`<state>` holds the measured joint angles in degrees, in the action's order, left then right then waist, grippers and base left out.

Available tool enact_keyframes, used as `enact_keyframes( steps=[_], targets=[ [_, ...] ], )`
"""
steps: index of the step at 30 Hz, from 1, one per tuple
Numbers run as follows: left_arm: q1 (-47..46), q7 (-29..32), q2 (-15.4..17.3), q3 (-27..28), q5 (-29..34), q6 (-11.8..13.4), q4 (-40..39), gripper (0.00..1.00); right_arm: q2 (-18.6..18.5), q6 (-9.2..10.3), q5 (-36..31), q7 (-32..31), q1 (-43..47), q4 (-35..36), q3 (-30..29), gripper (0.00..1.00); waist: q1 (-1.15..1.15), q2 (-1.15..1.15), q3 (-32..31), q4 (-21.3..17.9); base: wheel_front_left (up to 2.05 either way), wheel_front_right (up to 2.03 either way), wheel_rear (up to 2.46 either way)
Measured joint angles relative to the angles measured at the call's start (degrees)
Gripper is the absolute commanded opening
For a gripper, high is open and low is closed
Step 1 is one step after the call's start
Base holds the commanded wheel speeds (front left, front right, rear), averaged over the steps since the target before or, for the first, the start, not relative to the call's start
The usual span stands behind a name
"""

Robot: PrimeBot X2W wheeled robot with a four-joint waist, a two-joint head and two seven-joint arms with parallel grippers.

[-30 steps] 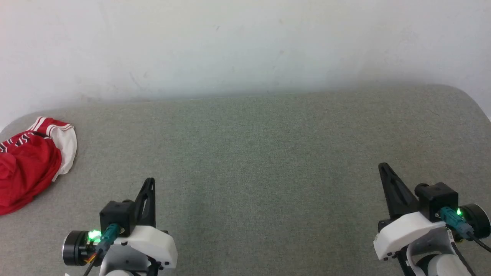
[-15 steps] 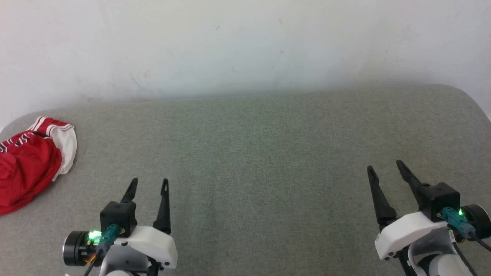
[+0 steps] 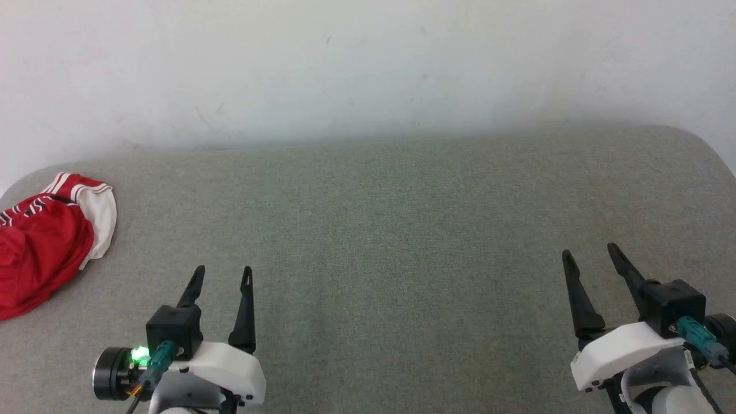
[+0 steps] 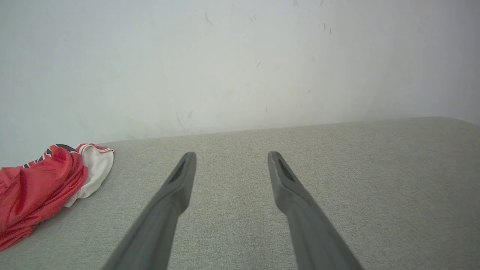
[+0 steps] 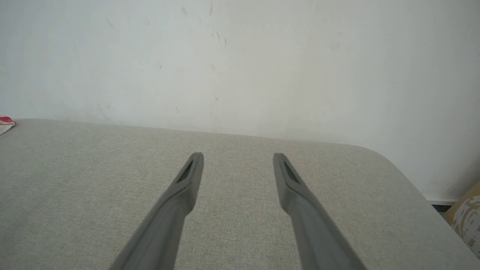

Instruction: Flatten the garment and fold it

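Note:
The garment (image 3: 43, 241) lies crumpled at the far left edge of the grey padded surface, red with a white sleeve and striped trim showing. In the left wrist view the garment (image 4: 41, 187) sits at the left, apart from the fingers. My left gripper (image 3: 223, 270) hovers open at the lower left, nothing between its fingers (image 4: 180, 176). My right gripper (image 3: 590, 250) stands open at the lower right, far from the shirt. A sliver of the garment (image 5: 5, 122) peeks in at the left edge of the right wrist view.
The grey fabric surface (image 3: 391, 230) spreads wide between the two arms, backed by a white wall (image 3: 368, 69). Its right corner is rounded (image 5: 390, 165), with floor and a brown box (image 5: 467, 217) beyond it.
Both grippers went from shut a second ago to open. The right gripper has since shifted slightly right and lower in the picture.

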<state>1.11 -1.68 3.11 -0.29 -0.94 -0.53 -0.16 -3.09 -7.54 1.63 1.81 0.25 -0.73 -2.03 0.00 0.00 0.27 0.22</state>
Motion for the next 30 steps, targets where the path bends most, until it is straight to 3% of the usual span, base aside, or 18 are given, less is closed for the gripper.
enact_keyframes(
  steps=[30],
  targets=[
    [1.1,-3.6,0.0,-0.1,-2.6,0.0,-1.0,1.0,0.0,0.0,0.6,3.5,0.3,-0.2,-1.6,1.0,0.0,0.0,1.5,7.3,0.0,0.0,0.0]
  ],
)
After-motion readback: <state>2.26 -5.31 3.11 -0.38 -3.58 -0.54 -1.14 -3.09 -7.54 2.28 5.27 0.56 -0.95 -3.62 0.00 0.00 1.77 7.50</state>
